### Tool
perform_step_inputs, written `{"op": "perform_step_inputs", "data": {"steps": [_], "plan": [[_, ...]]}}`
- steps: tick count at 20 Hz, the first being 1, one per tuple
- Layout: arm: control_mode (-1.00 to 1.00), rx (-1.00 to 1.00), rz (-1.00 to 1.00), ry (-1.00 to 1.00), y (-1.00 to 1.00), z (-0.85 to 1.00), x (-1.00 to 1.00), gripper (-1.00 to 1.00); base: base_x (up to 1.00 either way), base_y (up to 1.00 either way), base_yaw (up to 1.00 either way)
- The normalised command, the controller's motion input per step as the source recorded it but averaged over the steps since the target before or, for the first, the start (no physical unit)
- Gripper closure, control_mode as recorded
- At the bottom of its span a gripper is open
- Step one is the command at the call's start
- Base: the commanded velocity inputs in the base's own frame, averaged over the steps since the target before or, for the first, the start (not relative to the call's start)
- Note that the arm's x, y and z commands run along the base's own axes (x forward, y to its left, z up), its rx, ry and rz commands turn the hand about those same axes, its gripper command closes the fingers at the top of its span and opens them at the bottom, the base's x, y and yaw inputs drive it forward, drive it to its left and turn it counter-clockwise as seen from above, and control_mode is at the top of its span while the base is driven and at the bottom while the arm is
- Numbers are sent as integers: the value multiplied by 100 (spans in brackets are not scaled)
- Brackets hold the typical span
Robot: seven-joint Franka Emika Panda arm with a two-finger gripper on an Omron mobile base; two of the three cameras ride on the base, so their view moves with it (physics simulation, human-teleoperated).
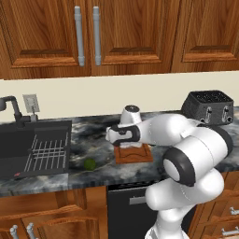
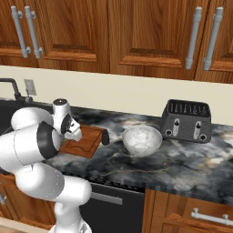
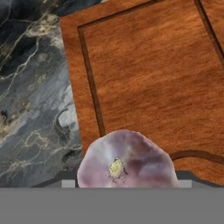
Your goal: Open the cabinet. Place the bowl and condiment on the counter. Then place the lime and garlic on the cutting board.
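My gripper (image 1: 132, 147) hangs just above the square wooden cutting board (image 3: 153, 78), shut on the pale pinkish garlic (image 3: 127, 159), which hides the fingertips in the hand view. The garlic sits over the board's near corner, by the rim groove. The green lime (image 1: 89, 164) lies on the marbled counter (image 1: 93, 135), left of the board (image 1: 140, 157). The silver bowl (image 2: 142, 140) stands on the counter right of the board (image 2: 88, 142), with the small black condiment (image 2: 105, 136) between them. The cabinet (image 1: 88, 32) doors above look shut.
A black toaster (image 2: 186, 120) stands at the back right of the counter. A dark sink (image 1: 32, 149) with a wire rack and a black faucet (image 1: 11, 109) lies to the left. Base cabinets and a dishwasher front run below the counter edge.
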Motion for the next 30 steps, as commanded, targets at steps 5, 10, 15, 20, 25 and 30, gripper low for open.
{"op": "perform_step_inputs", "data": {"steps": [5,10,15,20,25,30], "plan": [[-100,0,-2,0,-21,-9,0,100,0,0,0],[-100,0,-3,0,-19,-9,0,100,0,0,0],[-100,0,-3,0,-16,0,2,100,0,0,0],[-100,0,-3,0,-7,-2,9,100,0,0,0],[-100,-1,-2,0,-5,-13,13,100,0,0,0],[-100,-1,-1,0,-5,-15,11,100,0,0,0]]}}
